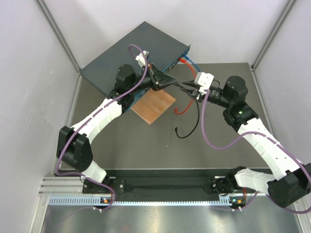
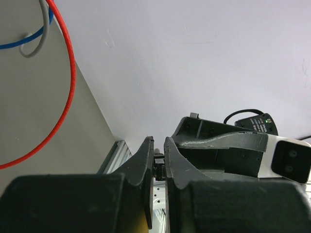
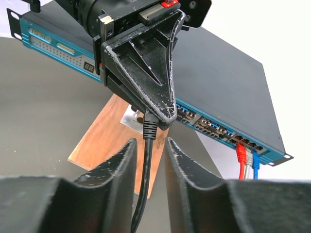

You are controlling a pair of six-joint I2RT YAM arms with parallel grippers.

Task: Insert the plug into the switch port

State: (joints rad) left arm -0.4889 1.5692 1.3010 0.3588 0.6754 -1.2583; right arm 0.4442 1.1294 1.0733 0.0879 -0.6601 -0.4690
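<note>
The switch (image 1: pixel 131 53) is a flat dark grey box at the back left, and its teal front edge (image 3: pixel 214 127) carries a row of sockets. My left gripper (image 1: pixel 171 80) is shut on the black plug (image 2: pixel 159 167), held above the table in front of the switch. The plug's ribbed boot (image 3: pixel 150 127) hangs just below the left gripper's fingers (image 3: pixel 150 82). My right gripper (image 3: pixel 150 143) is open, with a jaw on each side of the black cable (image 3: pixel 144 194) just below the boot, not pinching it. In the top view it (image 1: pixel 187 87) faces the left gripper tip to tip.
A brown wooden board (image 1: pixel 153 107) lies under the grippers. Red (image 3: pixel 240 154), white and blue cables are plugged in at the switch's right end. The black cable's slack (image 1: pixel 192 127) and a red cable (image 1: pixel 183 108) lie on the table. White walls enclose the cell.
</note>
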